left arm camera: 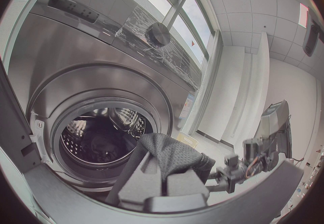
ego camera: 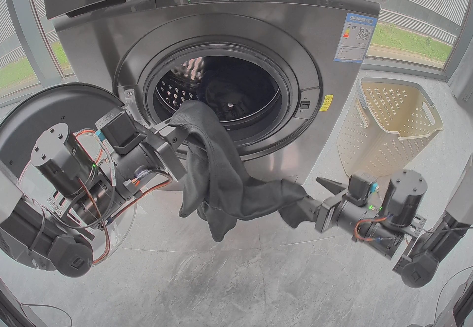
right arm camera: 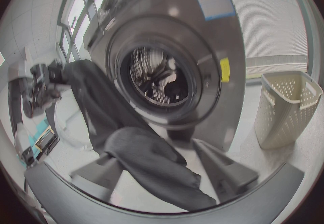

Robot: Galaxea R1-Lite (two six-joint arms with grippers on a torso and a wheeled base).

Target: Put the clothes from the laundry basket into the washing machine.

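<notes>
Head view: the left gripper (ego camera: 172,133) is clenched on one end of a dark garment (ego camera: 217,170), holding it up just in front of the lower left rim of the drum (ego camera: 221,91). In the left wrist view its jaws are pressed together with the cloth pinched between them. The garment hangs from there in loose folds and trails across to the right gripper (ego camera: 310,197), which sits lower and to the right, above the floor (ego camera: 236,283). In the right wrist view, that gripper's fingers (right arm camera: 222,170) stand spread apart, released. The cloth is draped over one of them while the other is bare. Behind both arms, the washing machine (ego camera: 295,32) stands with its round door (ego camera: 54,106) swung open to the left, behind the left arm. More dark clothes (left arm camera: 98,143) lie inside the drum. A cream laundry basket (ego camera: 389,126) stands on the floor just right of the machine, well apart from the garment.
</notes>
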